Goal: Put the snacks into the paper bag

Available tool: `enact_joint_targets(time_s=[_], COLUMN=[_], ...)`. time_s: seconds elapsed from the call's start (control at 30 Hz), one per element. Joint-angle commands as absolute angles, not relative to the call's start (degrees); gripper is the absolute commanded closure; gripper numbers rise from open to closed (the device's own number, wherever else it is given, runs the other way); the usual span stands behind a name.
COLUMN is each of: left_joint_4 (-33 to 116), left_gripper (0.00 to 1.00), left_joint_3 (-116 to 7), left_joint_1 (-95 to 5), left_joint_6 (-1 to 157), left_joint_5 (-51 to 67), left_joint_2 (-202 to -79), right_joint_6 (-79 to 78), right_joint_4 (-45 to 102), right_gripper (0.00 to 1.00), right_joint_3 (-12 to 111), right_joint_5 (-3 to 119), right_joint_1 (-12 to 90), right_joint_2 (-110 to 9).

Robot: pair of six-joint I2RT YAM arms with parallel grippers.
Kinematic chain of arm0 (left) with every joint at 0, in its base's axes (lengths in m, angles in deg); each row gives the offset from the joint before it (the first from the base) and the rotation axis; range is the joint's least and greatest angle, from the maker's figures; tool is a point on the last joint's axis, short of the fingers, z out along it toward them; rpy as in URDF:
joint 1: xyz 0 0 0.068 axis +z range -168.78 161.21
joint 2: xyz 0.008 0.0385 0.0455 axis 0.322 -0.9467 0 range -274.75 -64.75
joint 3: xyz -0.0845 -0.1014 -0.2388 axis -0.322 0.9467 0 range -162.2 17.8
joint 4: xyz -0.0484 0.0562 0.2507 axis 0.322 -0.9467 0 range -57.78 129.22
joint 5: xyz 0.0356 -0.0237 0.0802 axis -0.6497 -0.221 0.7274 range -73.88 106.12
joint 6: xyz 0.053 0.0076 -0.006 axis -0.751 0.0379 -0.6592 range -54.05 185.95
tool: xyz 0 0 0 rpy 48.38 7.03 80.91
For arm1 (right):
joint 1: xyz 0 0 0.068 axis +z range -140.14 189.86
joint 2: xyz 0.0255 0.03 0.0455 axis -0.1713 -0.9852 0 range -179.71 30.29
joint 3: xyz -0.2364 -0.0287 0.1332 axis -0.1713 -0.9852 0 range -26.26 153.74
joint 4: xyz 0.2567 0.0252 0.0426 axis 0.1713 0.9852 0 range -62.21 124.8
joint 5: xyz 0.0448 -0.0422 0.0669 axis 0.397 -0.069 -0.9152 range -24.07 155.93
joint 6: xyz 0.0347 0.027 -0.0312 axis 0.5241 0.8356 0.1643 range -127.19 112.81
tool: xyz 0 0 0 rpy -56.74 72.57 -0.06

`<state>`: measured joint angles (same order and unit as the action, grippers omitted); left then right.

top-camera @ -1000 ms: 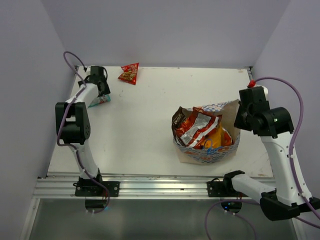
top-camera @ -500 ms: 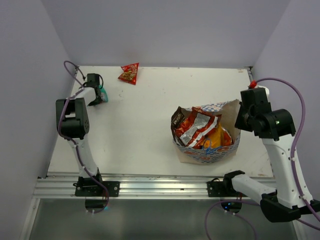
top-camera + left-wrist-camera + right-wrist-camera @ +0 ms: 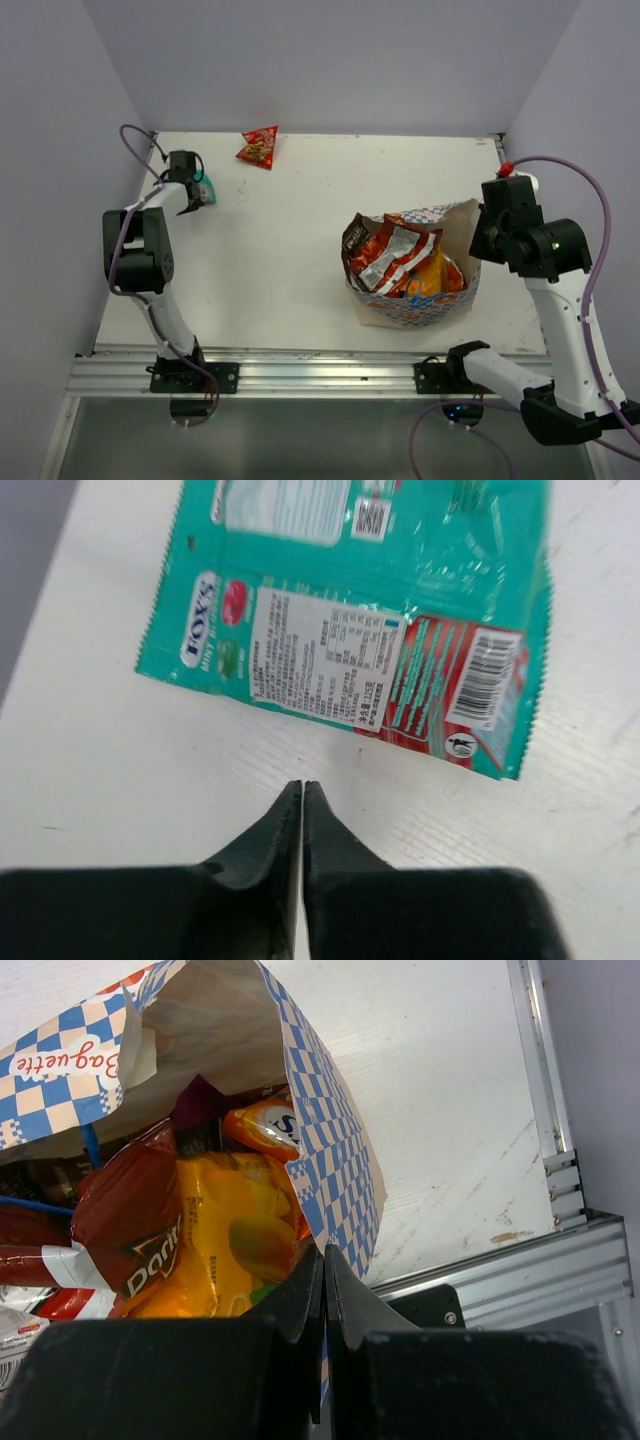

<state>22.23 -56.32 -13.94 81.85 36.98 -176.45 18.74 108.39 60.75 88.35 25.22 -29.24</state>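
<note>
The task is mostly done, but not complete. The paper bag (image 3: 415, 310) stands on the right part of the table (image 3: 300, 230) with its mouth open, and several snacks are inside it. The overhead view shows the red-and-silver chip bags (image 3: 395, 255) on top, and the right wrist view shows an orange-yellow packet (image 3: 235, 1230) beside them. The bag looks quite full.

Two snacks are not yet in the bag. The teal packet (image 3: 350, 650) lies flat on the table at the far left, with its printed back side up. The small red packet (image 3: 259, 147) lies near the far edge, well apart from the bag.

The left hand (image 3: 302, 788) is just beside the teal packet. Its two fingers are pressed together with nothing between them, and the packet's edge is a little beyond the fingertips. I judge that this hand does not hold the packet, so it needs to spread again and take the edge properly.

The right hand (image 3: 324, 1255) is closed too, and it appears to pinch the rim of the paper bag on the right side, which keeps the mouth open.

What is left is to grasp the teal packet, carry it across to the bag, and then do the same with the small red packet.
</note>
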Motion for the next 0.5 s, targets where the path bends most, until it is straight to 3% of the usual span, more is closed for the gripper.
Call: enact_joint_targets(time_s=[0.0, 0.07, 0.1, 0.13, 0.47], left_joint_4=[26.0, 25.8, 26.0, 26.1, 17.1], left_gripper=[0.91, 0.54, 0.14, 0.01, 0.0], left_joint_3=[-57.2, -59.8, -60.7, -61.6, -81.1], left_joint_1=[-14.1, -14.0, -14.0, -14.0, -13.9], left_joint_6=[83.4, 83.6, 83.5, 83.4, 83.1], left_joint_5=[38.0, 38.1, 37.5, 37.0, 37.0], left_joint_2=[-168.0, -168.2, -169.2, -169.8, -191.2], right_joint_6=[19.2, 19.1, 19.0, 19.0, 18.3], right_joint_4=[117.4, 117.4, 117.4, 117.4, 118.9], right_gripper=[1.0, 1.0, 1.0, 0.99, 1.0], right_joint_3=[62.6, 62.6, 62.9, 63.0, 65.9], right_joint_5=[86.9, 87.0, 87.0, 87.1, 86.6], right_joint_1=[25.2, 25.2, 25.2, 25.2, 25.2], right_joint_2=[-27.6, -27.9, -28.0, -28.2, -29.1])
